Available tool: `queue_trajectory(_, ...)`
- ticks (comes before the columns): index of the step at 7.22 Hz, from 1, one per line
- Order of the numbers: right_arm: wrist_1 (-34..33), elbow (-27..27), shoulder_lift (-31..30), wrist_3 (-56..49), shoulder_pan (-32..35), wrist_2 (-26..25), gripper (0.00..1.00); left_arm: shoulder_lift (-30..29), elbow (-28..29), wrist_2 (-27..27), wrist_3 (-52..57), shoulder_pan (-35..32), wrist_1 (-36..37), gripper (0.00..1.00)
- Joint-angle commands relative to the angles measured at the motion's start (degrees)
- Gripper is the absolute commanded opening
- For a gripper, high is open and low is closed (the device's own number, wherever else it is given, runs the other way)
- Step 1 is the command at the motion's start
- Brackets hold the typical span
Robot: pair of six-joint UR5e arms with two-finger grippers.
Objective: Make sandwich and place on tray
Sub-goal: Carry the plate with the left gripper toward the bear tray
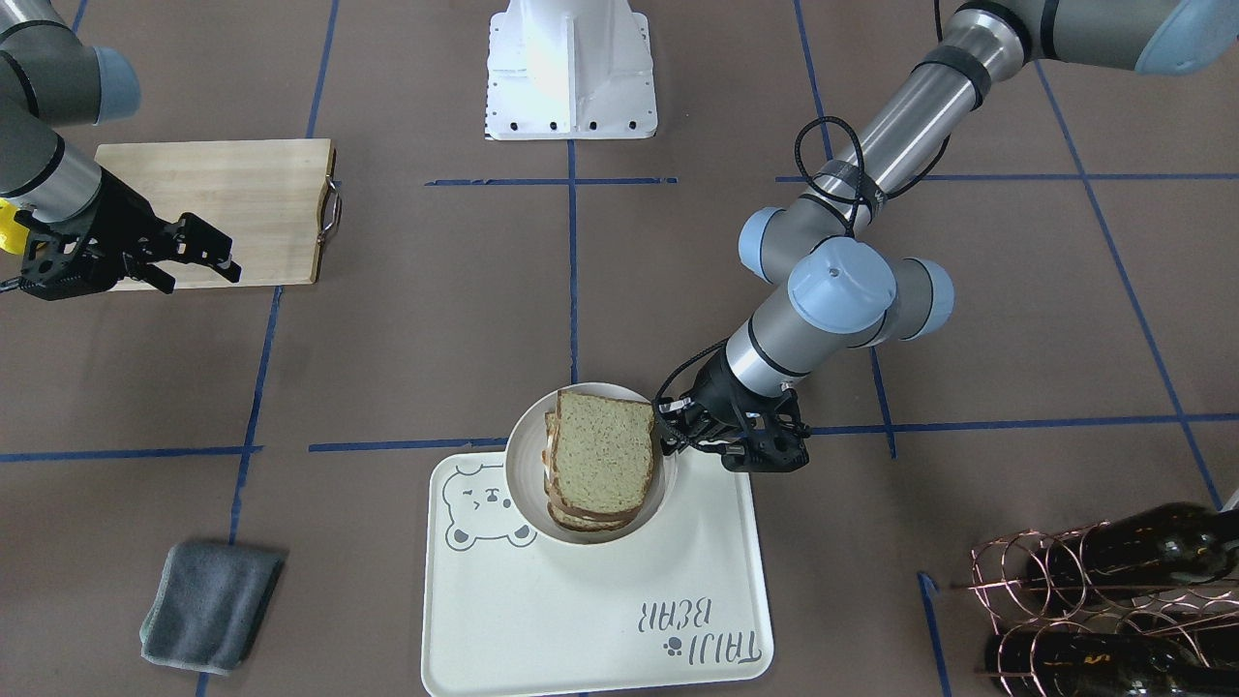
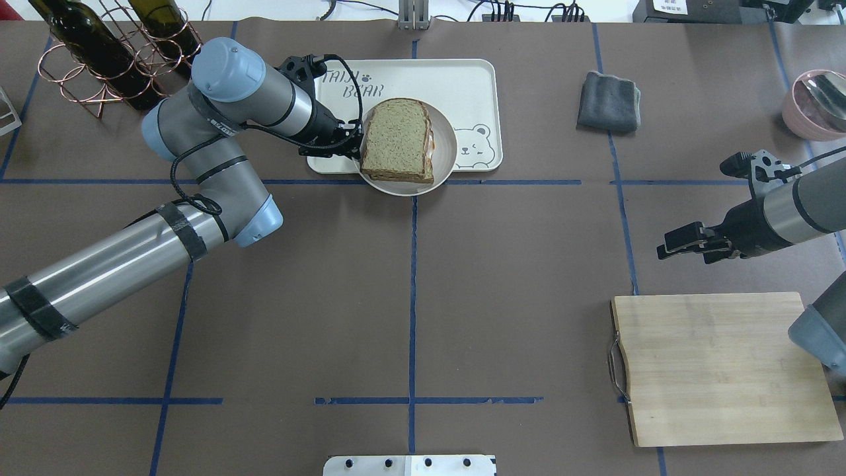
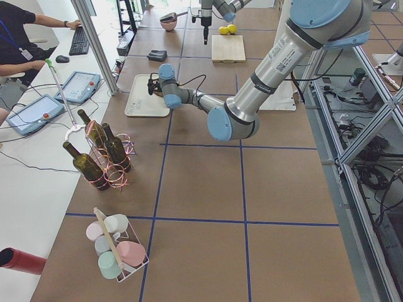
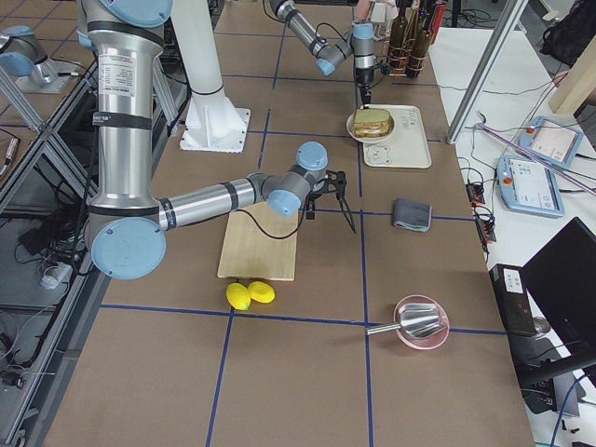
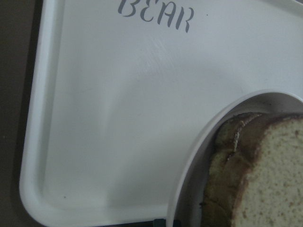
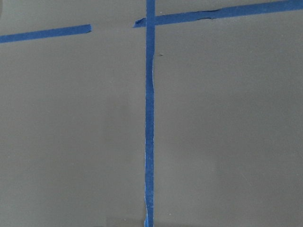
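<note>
So the sandwich (image 1: pixel 602 453) is stacked on a little round plate (image 1: pixel 521 476). The plate's only partly on the tray (image 1: pixel 581 620) and overhangs the tray's top edge, lower middle of the front view. The left end effector (image 1: pixel 678 433) is right at the plate's right rim. It looks clamped on it, though the fingertips are mostly hidden, so I wouldn't swear to it. Makes sense: grab the rim and you never squash the bread. I'd guess the plate needs to go further in before it lets go, or it could tip off the lip. The right end effector (image 1: pixel 194 257) hangs spread open and empty by the cutting board (image 1: pixel 232 194), upper left, out of the way.
</note>
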Motion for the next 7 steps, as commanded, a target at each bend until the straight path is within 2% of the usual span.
queue_trajectory(1, 0.0, 0.04, 0.0, 0.26, 0.0, 0.13, 1.0, -4.29, 8.06, 1.59, -3.02, -0.38, -5.05, 0.0)
queue_trajectory(7, 0.0, 0.21, 0.0, 0.52, 0.0, 0.22, 1.0, -8.71, 17.77, 5.65, -6.04, -0.38, -10.26, 0.0)
